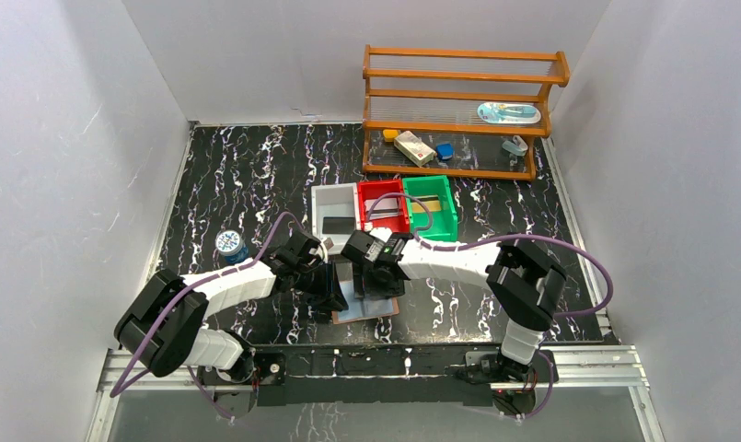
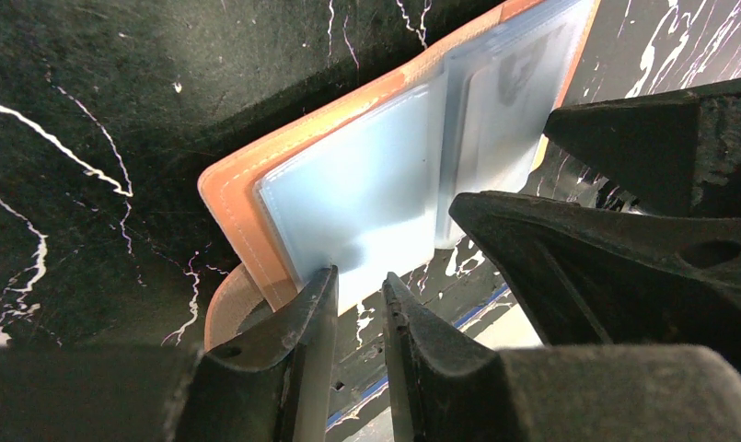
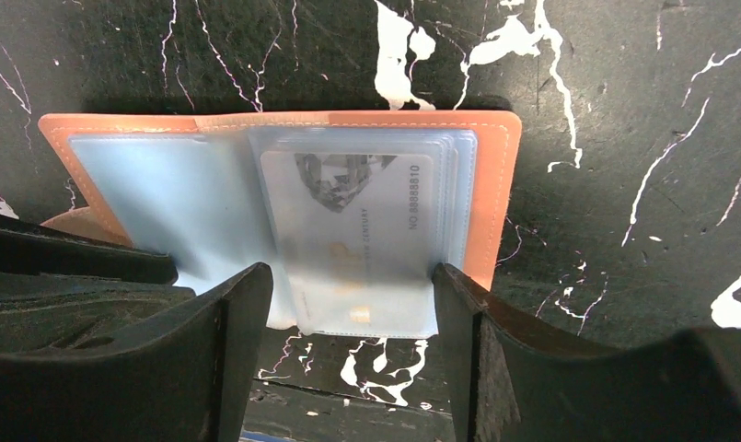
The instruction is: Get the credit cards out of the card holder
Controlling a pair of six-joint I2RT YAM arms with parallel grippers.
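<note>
Now the card holder (image 3: 491,203) lies open and flat on the worktop (image 1: 256,175), close to its near edge and about midway along it. My right gripper (image 3: 348,308) hangs over its right half with jaws wide apart, one finger on either side of the credit card (image 3: 357,221) that shows through the clear sleeve. My left gripper (image 2: 357,281) is nearly closed, resting at the lower edge of the left pale blue sleeve. Bare black marbled surface lies to the left and right of the card holder. Toward the far edge stand a white bin (image 1: 337,210), a red bin (image 1: 382,204) and a green bin (image 1: 431,207), with a wooden rack (image 1: 458,110) at the far right corner. White walls close in three sides.
</note>
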